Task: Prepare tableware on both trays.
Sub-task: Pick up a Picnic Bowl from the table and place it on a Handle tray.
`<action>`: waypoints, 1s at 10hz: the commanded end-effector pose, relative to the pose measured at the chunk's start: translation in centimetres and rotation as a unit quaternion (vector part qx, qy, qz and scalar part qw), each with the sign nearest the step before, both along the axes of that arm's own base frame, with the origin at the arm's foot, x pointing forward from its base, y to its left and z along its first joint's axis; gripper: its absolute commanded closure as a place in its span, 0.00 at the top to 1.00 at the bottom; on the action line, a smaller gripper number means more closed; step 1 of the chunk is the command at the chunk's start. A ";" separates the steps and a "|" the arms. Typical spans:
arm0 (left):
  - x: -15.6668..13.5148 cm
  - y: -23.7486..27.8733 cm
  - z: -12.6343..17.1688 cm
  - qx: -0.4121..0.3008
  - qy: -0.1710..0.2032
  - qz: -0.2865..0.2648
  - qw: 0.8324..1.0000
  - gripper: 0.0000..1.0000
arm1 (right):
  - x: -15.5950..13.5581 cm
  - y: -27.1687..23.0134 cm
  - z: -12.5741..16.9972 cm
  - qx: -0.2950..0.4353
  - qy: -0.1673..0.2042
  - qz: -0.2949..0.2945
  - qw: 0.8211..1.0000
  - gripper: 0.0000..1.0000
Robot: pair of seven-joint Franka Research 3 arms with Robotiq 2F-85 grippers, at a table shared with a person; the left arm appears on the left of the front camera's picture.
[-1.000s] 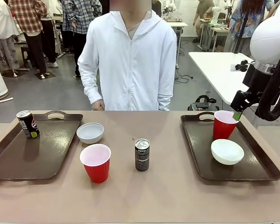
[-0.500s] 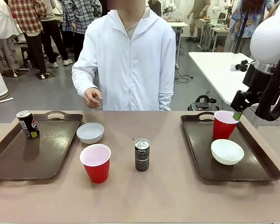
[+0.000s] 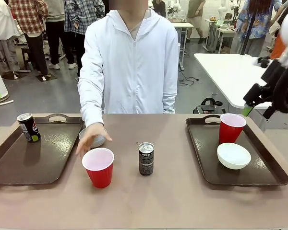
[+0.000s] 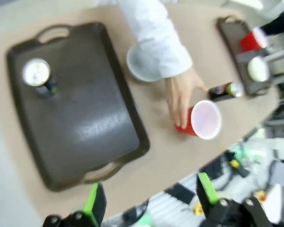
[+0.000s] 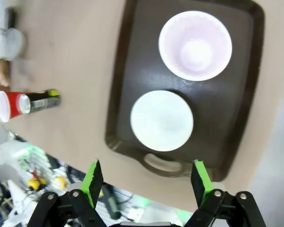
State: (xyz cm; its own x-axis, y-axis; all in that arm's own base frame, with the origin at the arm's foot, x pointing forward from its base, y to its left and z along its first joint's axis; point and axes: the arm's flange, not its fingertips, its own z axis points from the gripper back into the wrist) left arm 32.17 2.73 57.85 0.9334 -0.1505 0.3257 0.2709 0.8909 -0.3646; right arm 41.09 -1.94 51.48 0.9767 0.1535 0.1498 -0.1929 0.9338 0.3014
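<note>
The person's hand (image 3: pixel 92 137) has come down from waist height onto the surface. In the front view it now lies over the left bowl (image 3: pixel 100 141), fingers pointing at the rim of the loose cup (image 3: pixel 98 167). From the left wrist view, the fingertips reach the red side of that cup while the sleeve crosses the bowl's edge. I cannot tell which of the two is being taken.

At the upper right of the front view, the robot's right hand (image 3: pixel 249 108) has drawn up and away from the right cup (image 3: pixel 230 127), whose rim it was at a second ago. In its own wrist view the fingers stand apart with nothing between them, high over the right tray (image 5: pixel 241 109). The robot's left hand (image 4: pixel 150 194) is likewise spread and empty, hanging above the near edge of the left tray (image 4: pixel 85 123).

None of the tableware has shifted. The right tray carries the right cup and the right bowl (image 3: pixel 234 155) and lacks only a can. The left tray holds only the left can (image 3: pixel 29 127) at its far left corner. The middle can (image 3: pixel 146 158) stands on bare surface in the centre, between the trays.

The retreat suggests the right cup's placing is finished. The person seems to be taking on the left side's bowl or cup, which would leave the middle can for the right tray.
</note>
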 end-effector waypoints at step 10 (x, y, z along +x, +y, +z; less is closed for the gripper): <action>7.7 -11.7 -0.4 0.212 0.049 0.026 0.976 1.00 | -6.7 -19.4 3.6 0.268 -0.014 -0.079 0.960 0.96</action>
State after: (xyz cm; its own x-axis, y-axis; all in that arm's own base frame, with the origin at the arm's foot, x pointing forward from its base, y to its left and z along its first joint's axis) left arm 40.25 -9.23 57.27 0.9653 -0.2071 0.1593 0.2088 0.9779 0.0062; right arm 33.49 -22.71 55.14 0.9725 -0.1160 0.2020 -0.0751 0.6649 0.7432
